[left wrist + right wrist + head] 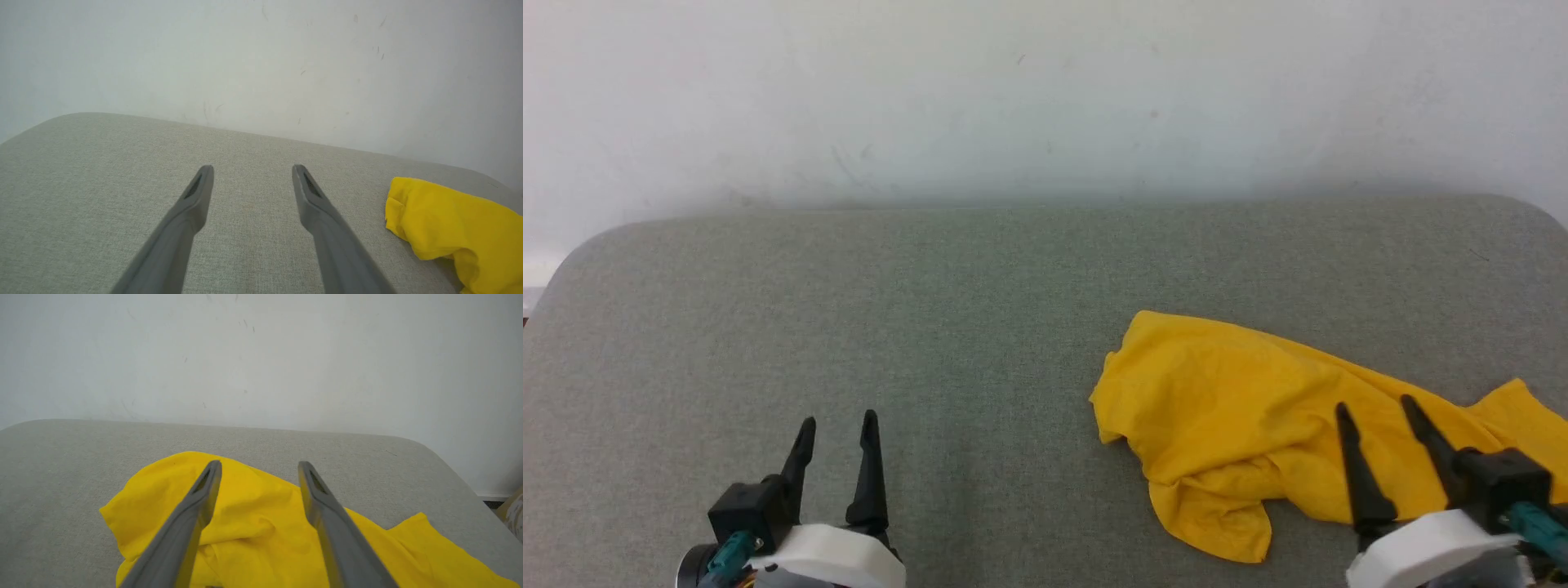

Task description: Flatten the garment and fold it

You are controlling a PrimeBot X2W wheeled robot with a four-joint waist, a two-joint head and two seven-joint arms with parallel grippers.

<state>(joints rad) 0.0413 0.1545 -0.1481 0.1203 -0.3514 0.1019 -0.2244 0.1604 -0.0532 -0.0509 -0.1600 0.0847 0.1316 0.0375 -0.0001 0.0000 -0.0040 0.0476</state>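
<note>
Currently | garment (1241, 408) is seen crumpled on bench (931, 327) | flattening, folding are judged undone | left pincer (839, 416), right pincer (1374, 403) are held open, empty

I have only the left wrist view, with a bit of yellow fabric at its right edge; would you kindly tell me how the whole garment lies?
Observer: The garment lies crumpled, not flattened, on the right half of the grey surface.
Operator: Where is the right pincer?
Observer: The right pincer is over the garment's near side, open, gripping nothing.
Operator: Does the fabric reach farther right?
Observer: Yes, a flap extends past that pincer toward the right.
</note>
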